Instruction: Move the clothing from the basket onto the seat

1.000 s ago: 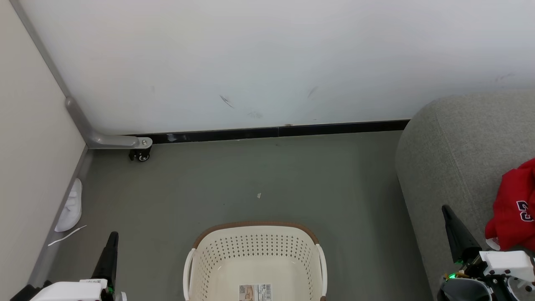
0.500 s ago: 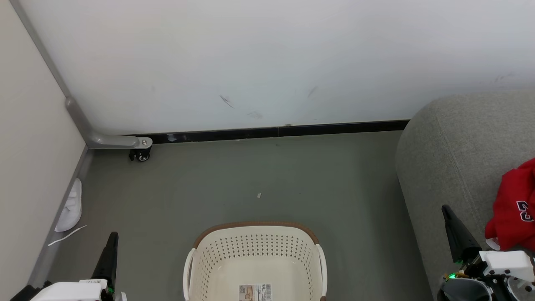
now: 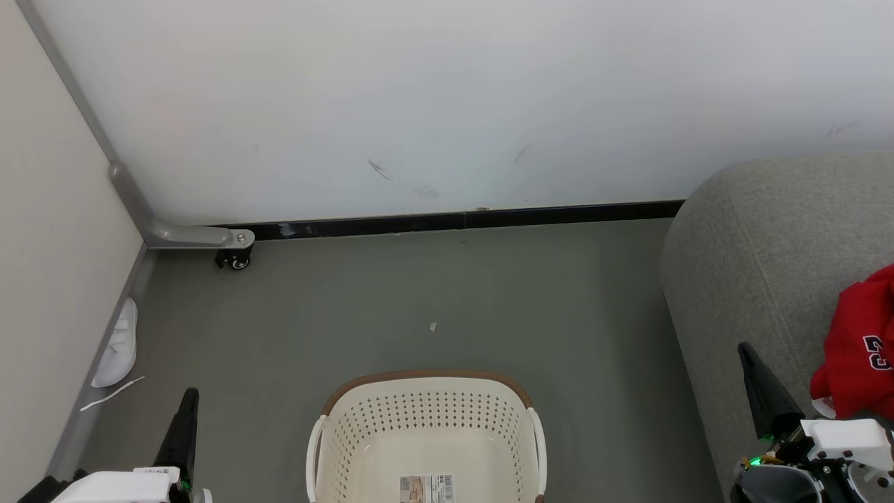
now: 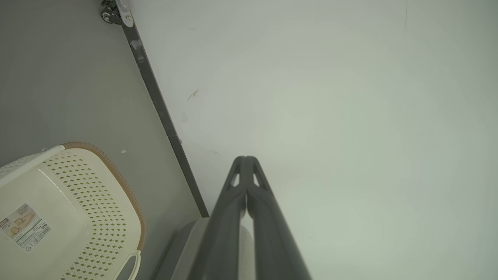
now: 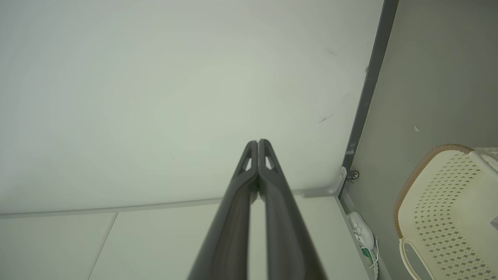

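**Spotter:** Where does everything lie?

**Operator:** The sofa [image 3: 768,265] on my right has the red clothing [image 3: 855,342] bunched on top of it. The basket [image 3: 426,433] sits on the floor between my arms. The part of its bottom I can see is bare except for a label.

**Spotter:** And the claws?

**Operator:** Both are clenched on nothing. My left gripper [image 3: 188,399] is up in the air to the left of the basket, and my right gripper [image 3: 744,351] is in the air above the sofa. I judge the job nearly done. I'd tip the head down to check the basket's near end, which is cut off below. The white shoe [image 3: 119,346] by the wall isn't mine to move.
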Controlling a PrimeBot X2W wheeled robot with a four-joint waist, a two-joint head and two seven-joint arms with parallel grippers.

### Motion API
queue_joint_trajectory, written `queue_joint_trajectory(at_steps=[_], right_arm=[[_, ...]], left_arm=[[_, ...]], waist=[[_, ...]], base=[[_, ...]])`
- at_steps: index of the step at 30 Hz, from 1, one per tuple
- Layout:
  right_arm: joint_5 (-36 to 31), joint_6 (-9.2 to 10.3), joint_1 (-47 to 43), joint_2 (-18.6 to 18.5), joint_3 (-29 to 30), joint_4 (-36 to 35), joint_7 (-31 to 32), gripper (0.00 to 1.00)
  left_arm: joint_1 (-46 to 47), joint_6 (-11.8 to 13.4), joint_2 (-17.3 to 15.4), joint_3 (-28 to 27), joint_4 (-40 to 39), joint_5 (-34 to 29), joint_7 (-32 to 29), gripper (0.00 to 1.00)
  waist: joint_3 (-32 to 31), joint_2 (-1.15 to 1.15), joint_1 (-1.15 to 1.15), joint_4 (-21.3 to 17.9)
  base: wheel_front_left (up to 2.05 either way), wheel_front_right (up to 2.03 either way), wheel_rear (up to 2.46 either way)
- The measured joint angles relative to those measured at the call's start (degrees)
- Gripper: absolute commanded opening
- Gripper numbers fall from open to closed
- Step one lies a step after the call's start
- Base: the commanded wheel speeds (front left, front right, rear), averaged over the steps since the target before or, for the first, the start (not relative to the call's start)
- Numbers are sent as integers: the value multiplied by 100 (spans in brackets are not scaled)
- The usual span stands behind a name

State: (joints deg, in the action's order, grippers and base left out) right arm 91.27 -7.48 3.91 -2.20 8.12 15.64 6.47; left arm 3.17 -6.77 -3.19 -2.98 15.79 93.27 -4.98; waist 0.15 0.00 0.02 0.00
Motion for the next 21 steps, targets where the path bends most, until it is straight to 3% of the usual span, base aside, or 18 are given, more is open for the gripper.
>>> queue_joint_trajectory(at_steps=[21], right_arm=[[0,0,0,0,-4,0,0,0]], left_arm=[[1,-1,8,-8,5,0,-1,0]], waist=[[0,0,0,0]], base=[[0,0,0]])
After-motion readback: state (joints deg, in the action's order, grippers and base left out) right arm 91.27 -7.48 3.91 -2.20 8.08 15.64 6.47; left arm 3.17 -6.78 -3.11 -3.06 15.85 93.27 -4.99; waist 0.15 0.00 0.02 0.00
